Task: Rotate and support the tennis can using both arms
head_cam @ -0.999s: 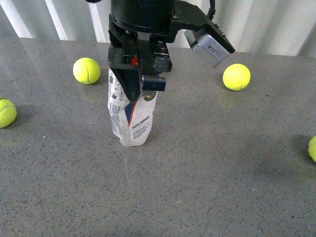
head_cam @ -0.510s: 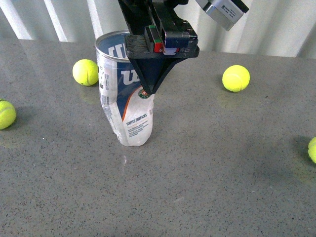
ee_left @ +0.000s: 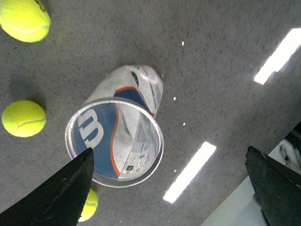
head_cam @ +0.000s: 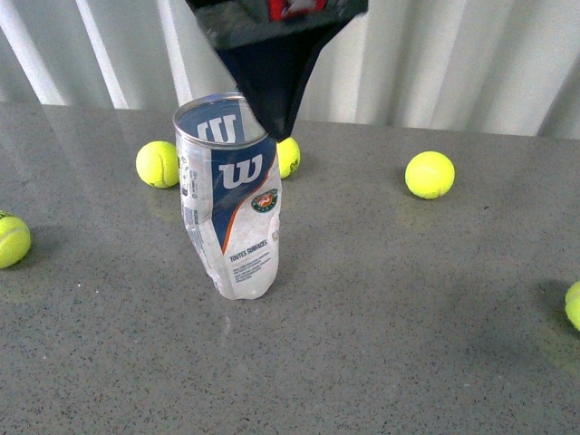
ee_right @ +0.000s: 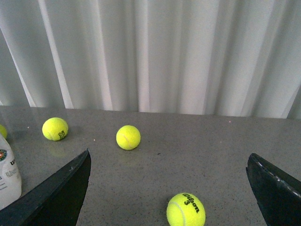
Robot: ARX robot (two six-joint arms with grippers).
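Note:
The tennis can [head_cam: 232, 199] stands upright on the grey table, open silver rim up, its blue W label facing me and its lower part dented. My left gripper [ee_left: 169, 157] is open and empty, high above the can [ee_left: 115, 136], looking down into its mouth. One of its black fingers [head_cam: 272, 91] hangs just above the can's rim in the front view. My right gripper [ee_right: 168, 157] is open and empty, low over the table, with the can's edge [ee_right: 9, 179] to one side of it.
Several tennis balls lie on the table [head_cam: 390, 299]: one [head_cam: 159, 164] left of the can, one [head_cam: 288, 156] behind it, one [head_cam: 430, 174] to the right, one [head_cam: 9, 240] at the left edge. A white curtain [head_cam: 453, 54] hangs behind.
The left gripper, low around the can's top a second ago, has risen clear of it. The can now stands free and its full rim shows.

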